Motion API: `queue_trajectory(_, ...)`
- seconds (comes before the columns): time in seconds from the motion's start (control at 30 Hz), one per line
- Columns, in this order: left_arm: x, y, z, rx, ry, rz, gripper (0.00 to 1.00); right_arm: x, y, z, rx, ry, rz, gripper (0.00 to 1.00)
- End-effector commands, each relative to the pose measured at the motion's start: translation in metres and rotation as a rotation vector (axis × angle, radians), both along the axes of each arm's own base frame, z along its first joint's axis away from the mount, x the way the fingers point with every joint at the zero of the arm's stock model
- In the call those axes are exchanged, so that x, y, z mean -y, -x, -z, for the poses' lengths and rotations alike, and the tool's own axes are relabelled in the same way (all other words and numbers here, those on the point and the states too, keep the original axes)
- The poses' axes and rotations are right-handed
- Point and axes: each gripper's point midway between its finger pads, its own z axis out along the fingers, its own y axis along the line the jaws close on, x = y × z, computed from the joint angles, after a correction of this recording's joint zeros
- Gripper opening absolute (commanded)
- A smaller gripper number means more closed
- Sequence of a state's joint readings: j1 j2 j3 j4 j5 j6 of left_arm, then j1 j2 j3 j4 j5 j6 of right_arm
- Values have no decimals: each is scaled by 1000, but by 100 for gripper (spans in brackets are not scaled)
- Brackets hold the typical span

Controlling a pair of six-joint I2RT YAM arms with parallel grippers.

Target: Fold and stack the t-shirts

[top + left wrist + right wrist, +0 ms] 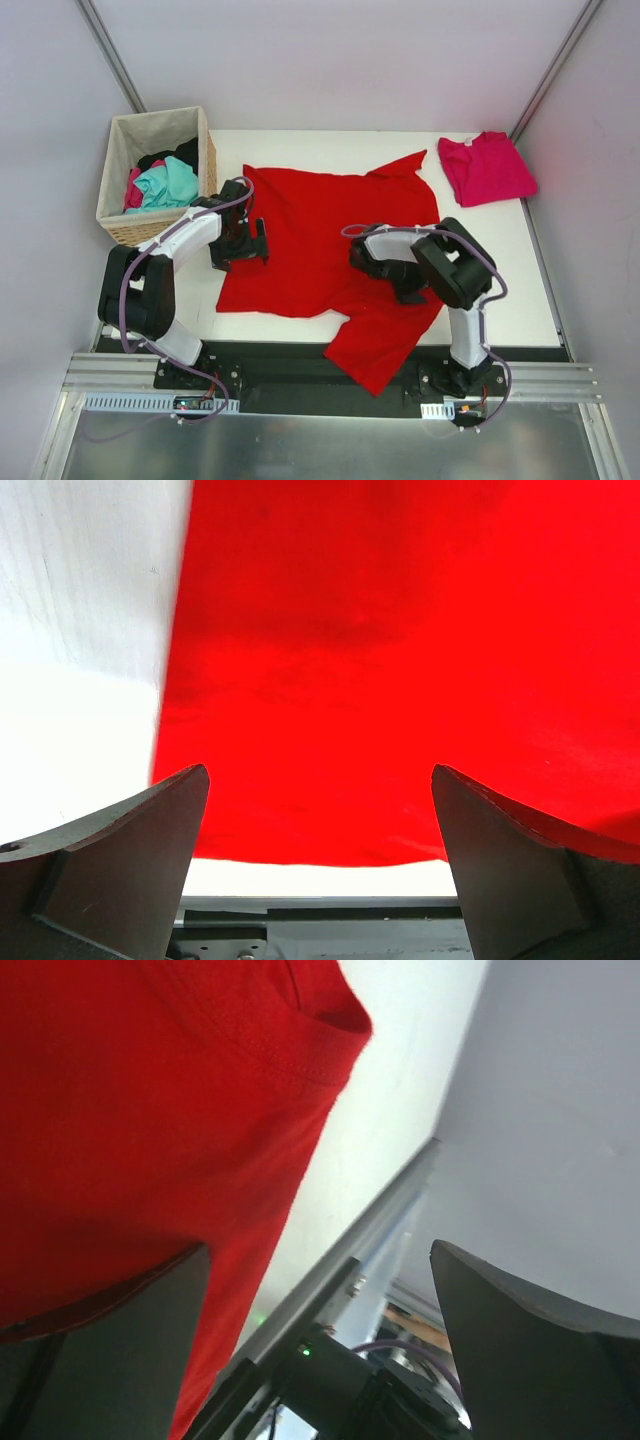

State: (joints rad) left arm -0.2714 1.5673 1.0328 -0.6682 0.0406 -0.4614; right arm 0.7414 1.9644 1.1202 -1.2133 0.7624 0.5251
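While it lies on the wide white table (505, 275), the big bright red cloth t-shirt (320, 240) is spread out flat, with one part hanging over the near edge.
Left of the red shirt stands a woven basket (118, 228) with bunched clothes inside. Just past the red shirt's far right corner lies the small folded magenta-pink t-shirt (487, 167). The left gripper (320, 780) is over the red shirt's left edge, and the right gripper (320, 1255) is over its right side. Both have fingers wide apart and hold nothing.

White-and-black arms (180, 245) carry purple cables (123, 300), dark fingers (110, 860).
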Motion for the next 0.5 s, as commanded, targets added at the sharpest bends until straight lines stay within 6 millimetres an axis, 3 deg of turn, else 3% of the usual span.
queue_trajectory(0.0, -4, -1, -14, 39, -16, -8, 95, 13, 3, -16, -14, 215, 52, 99)
queue_trajectory(0.2, -2, -9, -24, 73, -7, -7, 95, 10, -3, -38, 67, 181, 54, 98)
queue_trajectory(0.33, 7, -22, -47, 136, 38, -16, 95, 1, -21, -87, 201, 46, 16, 98)
queue_trajectory(0.47, 16, -43, -78, 223, 82, -12, 96, -35, -62, -139, 373, -205, -47, 96)
